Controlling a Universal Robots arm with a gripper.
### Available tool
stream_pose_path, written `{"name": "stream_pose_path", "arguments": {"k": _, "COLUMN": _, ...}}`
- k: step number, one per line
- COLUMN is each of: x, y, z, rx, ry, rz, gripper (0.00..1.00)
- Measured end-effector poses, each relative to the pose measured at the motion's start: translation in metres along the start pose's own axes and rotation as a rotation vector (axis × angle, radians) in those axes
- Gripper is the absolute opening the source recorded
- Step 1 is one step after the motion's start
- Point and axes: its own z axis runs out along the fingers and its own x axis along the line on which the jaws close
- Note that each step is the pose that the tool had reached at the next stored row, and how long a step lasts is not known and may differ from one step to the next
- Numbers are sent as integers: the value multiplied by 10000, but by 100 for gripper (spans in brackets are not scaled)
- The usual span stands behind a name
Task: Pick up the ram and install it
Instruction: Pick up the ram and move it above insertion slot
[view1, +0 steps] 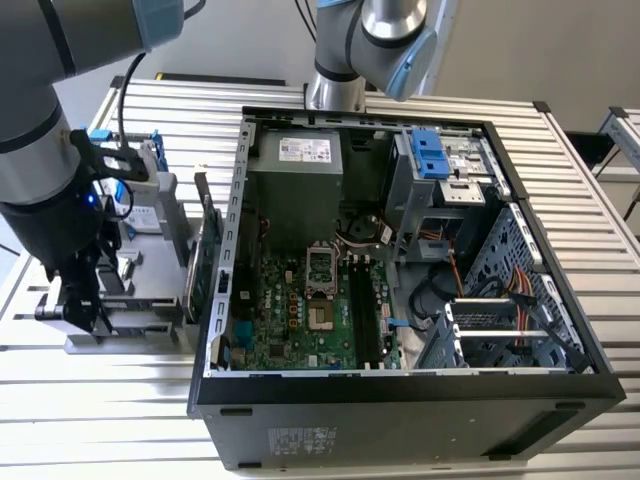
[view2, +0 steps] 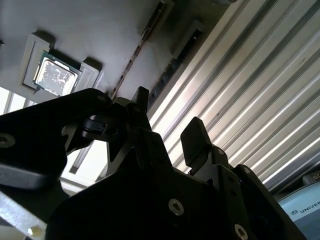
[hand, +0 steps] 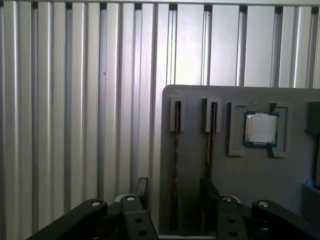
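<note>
In both wrist views, two rams stand edge-on in slots of a grey holder (hand: 200, 165). One ram (hand: 176, 150) (view2: 167, 75) sits near the holder's edge, in line with the gap between my fingers. The other ram (hand: 210, 135) (view2: 136, 47) stands one slot over, towards the silver CPU chip (hand: 260, 128) (view2: 55, 76). My gripper (hand: 175, 192) (view2: 168, 120) is open and touches neither ram. In the exterior view the gripper (view1: 78, 305) hangs over the holder (view1: 150, 215) at that view's left, outside the computer case.
The open black computer case (view1: 400, 400) fills the middle of the exterior view, with the green motherboard (view1: 300, 320) and its long black slots (view1: 365, 310). A large green card (view1: 205, 260) stands between holder and case. A ribbed metal table (view1: 100, 400) lies all around.
</note>
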Motion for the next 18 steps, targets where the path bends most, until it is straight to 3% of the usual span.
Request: {"name": "stream_pose_path", "arguments": {"k": 18, "x": -15, "y": -4, "z": 185, "rx": 0, "ry": 1, "rz": 0, "gripper": 100}}
